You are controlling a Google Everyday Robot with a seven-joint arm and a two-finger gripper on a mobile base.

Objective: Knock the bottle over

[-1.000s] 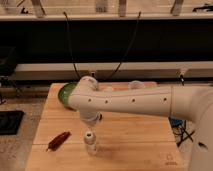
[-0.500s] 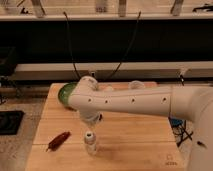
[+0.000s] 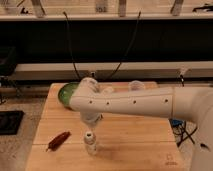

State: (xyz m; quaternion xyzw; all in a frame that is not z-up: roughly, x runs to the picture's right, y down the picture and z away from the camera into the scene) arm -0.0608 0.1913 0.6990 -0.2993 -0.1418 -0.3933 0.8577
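A small clear bottle [image 3: 90, 142] with a white cap stands upright on the wooden table [image 3: 135, 140], near the front edge. My white arm reaches in from the right across the table. My gripper [image 3: 90, 120] hangs at its left end, just above and behind the bottle's cap. The arm's body hides most of the gripper.
A green bowl [image 3: 66, 93] sits at the table's back left, partly behind my arm. A reddish-brown chili pepper [image 3: 58, 140] lies front left of the bottle. Black cables hang behind the table, in front of a dark shelf wall.
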